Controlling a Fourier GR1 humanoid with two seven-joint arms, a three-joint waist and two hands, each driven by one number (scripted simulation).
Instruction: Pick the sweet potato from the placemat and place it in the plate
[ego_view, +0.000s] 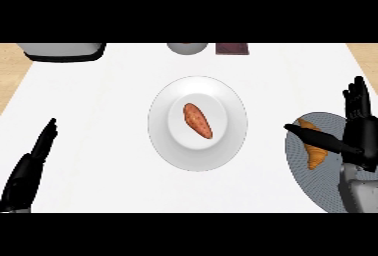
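Note:
A reddish-brown sweet potato (198, 120) lies in the middle of the white plate (164, 102) at the counter's centre. At the right, on the grey round placemat (304, 176), lies an orange, croissant-like item (315, 153). My right hand (359, 134) is open above the placemat, fingers straight and pointing away, its thumb reaching left across the orange item. It holds nothing. My left hand (28, 169) rests open at the lower left, far from the plate.
A white appliance (63, 50) stands at the back left. A grey bowl (187, 47) and a dark red object (232, 48) sit at the back edge. The white tabletop (96, 125) spreads round the plate, with wooden counter showing at both top corners.

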